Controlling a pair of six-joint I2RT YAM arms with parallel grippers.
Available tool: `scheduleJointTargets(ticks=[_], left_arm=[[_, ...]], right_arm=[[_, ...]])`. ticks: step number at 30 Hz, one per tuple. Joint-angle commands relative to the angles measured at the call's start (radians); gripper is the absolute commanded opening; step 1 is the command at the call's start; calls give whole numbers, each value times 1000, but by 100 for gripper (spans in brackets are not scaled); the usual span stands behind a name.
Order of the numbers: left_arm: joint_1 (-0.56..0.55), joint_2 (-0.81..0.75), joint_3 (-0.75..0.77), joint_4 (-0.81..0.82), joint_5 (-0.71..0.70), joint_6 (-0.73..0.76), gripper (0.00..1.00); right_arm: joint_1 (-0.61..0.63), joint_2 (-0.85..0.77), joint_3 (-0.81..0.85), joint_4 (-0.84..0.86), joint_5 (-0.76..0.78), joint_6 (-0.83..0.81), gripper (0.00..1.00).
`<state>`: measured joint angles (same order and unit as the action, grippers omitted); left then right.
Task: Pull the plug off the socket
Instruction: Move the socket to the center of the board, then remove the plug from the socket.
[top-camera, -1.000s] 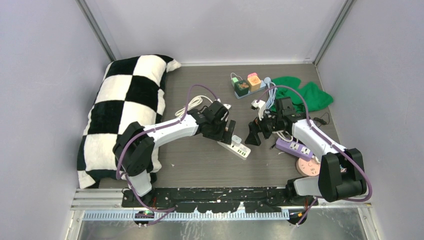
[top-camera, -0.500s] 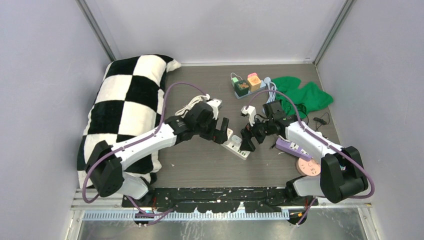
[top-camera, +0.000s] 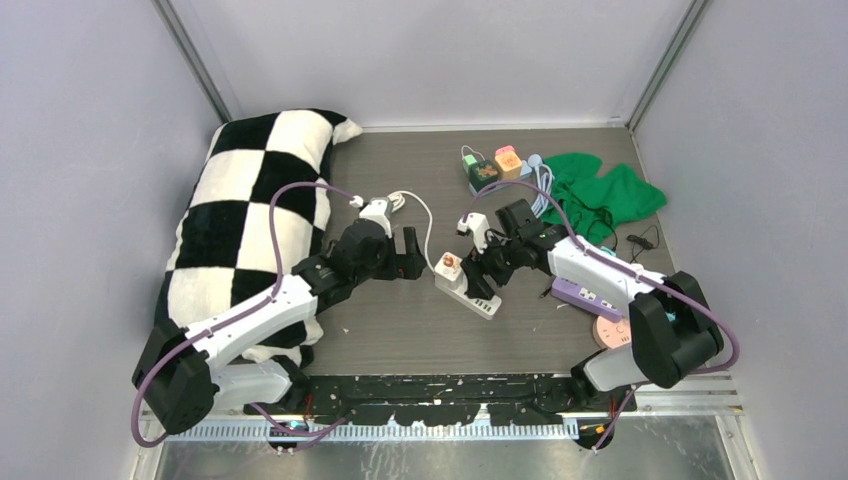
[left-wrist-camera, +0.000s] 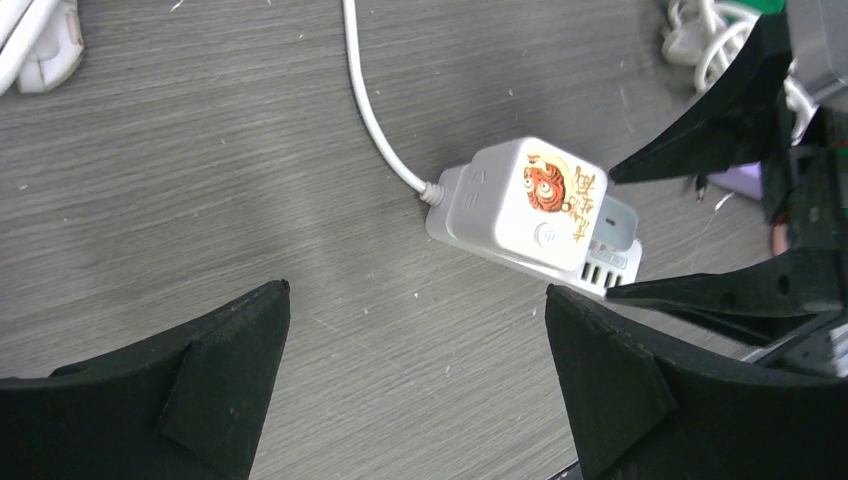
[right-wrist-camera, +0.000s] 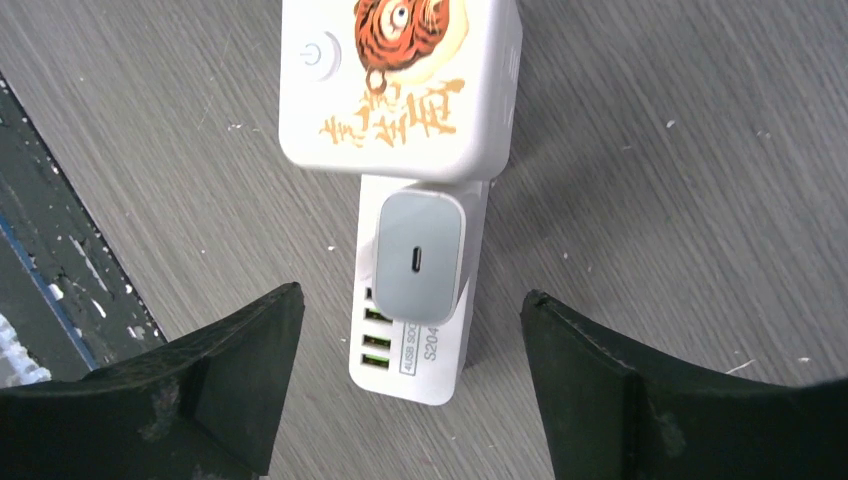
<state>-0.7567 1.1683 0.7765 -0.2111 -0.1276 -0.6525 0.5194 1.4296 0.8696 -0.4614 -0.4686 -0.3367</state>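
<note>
The left gripper has backed off, spread and empty, and the right gripper, spread too, now sits around the grey plug in the white socket on the tabletop, so it looks ready to squeeze and pull.

Grey wood-grain tabletop, pale lilac walls, even light

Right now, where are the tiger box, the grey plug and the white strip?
tiger box (right-wrist-camera: 400, 80): right wrist view, middle of its printed top.
grey plug (right-wrist-camera: 418, 255): right wrist view, on its top face.
white strip (right-wrist-camera: 430, 370): right wrist view, on its port end.
</note>
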Motion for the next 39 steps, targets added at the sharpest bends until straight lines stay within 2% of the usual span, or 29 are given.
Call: scheduleJointTargets(ticks=[1,5,8,18,21,24,29,33,39], left_arm=[[17,-25,-56,153,11,-126,100],[19,-24,-70,158,40,-151,98],[19,-35,-92,171,46,-177,97],[19,-35,-215,331,96,-335,95],[19,-4,-229,384,137,-371,95],[19,35,-248,460,185,-435,95],[6,118,-268,574,241,-509,98],[-29,157,-280,621,228,-551,99],[-71,249,-302,750,225,-634,92]], right_arm=[[38,58,81,33,75,47,73],[69,106,111,26,115,58,61],[75,106,106,33,141,65,47],[77,92,91,23,169,57,45],[70,108,88,29,150,90,21],[47,134,92,47,99,156,10],[6,163,95,91,68,266,4],[-21,173,89,135,65,367,2],[-30,196,80,206,121,527,1]])
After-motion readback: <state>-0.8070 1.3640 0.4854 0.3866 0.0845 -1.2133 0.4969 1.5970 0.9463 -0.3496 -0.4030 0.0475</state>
